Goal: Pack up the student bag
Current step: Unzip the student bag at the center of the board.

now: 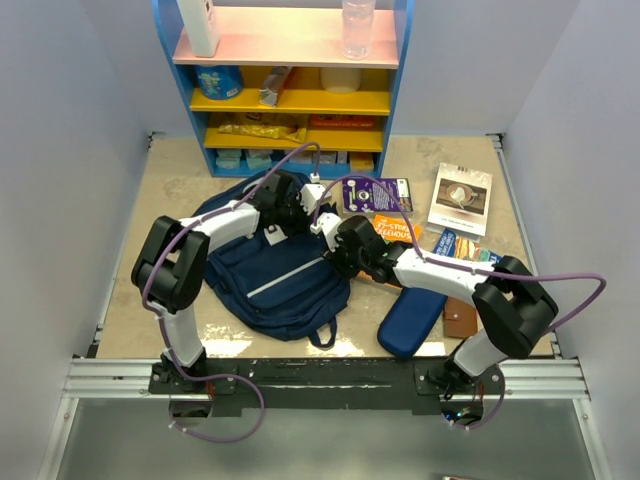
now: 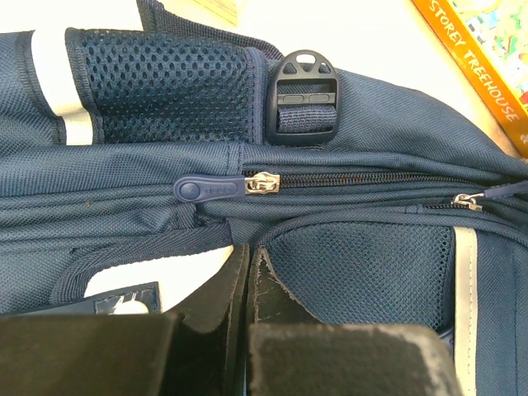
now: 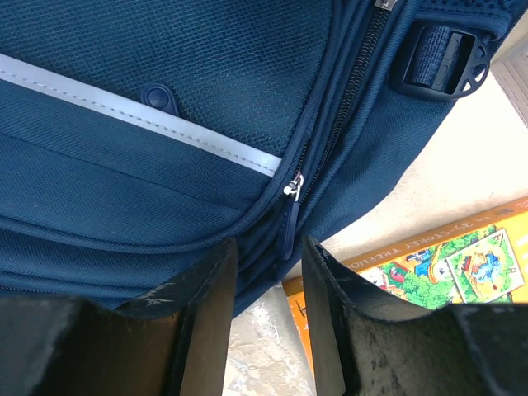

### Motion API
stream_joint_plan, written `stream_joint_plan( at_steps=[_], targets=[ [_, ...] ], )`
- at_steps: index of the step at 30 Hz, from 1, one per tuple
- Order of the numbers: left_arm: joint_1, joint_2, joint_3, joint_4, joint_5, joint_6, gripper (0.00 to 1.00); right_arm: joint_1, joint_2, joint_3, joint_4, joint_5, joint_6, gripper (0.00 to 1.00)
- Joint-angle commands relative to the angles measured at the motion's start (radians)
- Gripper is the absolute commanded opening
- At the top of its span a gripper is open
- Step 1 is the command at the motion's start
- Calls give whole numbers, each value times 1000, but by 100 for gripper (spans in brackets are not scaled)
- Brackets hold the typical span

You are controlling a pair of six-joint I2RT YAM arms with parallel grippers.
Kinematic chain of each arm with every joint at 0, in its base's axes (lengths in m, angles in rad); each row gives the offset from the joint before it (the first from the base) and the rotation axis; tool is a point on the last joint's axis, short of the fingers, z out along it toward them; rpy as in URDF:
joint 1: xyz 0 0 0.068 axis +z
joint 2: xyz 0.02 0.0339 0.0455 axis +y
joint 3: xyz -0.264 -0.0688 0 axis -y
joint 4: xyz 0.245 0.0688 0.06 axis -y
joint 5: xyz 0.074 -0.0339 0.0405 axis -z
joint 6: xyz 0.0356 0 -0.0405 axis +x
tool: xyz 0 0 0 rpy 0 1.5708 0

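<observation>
student bag (image 1: pixel 280 285) beneath L end effector (image 2: pixel 249 264), closed, R end effector (image 3: pixel 268 247), parted

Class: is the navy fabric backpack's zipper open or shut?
Shut where visible: the large navy blue fabric backpack's zipper teeth lie meshed beside the metal slider; no gap shows.

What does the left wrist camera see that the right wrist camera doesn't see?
Only the left wrist view: a flat blue zip tab on a closed zipper, and the left gripper with its fingers pressed together.
Only the right wrist view: a thin zip pull lying just ahead of the right gripper, whose fingers stand apart, and the cartoon picture on the orange book.
Both: the student bag, a black buckle on a strap, and a bit of the orange book.
</observation>
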Motion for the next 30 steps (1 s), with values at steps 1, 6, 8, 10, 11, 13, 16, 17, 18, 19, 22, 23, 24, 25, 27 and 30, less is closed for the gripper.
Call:
stream_joint_plan(
  at_steps=[1,6,8,10,11,13,16,17,18,19,22,23,24,25,27,30],
  targets=[
    [5,-17,-30,-101,-24,22,0,-6,4,10,38,-1,6,40],
    [7,-22,-31,-103,-21,22,0,-19,38,9,40,39,20,35],
    [7,-25,-33,-103,-23,25,0,-20,56,16,28,67,29,32],
    [7,-25,-34,-101,-24,25,0,-20,62,17,26,76,33,28],
    [7,-25,-34,-101,-24,23,0,-20,59,17,31,80,36,24],
    [7,-25,-34,-100,-24,22,0,-20,53,14,37,79,43,17],
    [5,-19,-34,-89,-41,0,0,-20,41,22,28,65,49,0],
    [5,-16,-31,-84,-62,-9,0,-22,32,25,19,74,49,0],
    [5,-5,-30,-74,-78,-36,0,-22,25,28,14,79,62,0],
    [5,4,-28,-69,-98,-55,0,-20,19,34,6,79,69,0],
    [5,65,11,-80,-196,-110,0,-20,-8,39,-35,64,95,0],
    [5,81,19,-90,-225,-115,0,-17,-10,40,-47,71,106,0],
    [5,99,24,-90,-234,-125,0,-17,-12,45,-60,86,138,0],
    [7,105,27,-89,-239,-129,0,-13,-15,45,-83,85,148,0],
    [7,107,25,-80,-247,-144,0,-5,-40,28,-92,71,173,0],
    [10,109,30,-75,-267,-162,0,27,-76,3,-100,76,218,0]
  ],
)
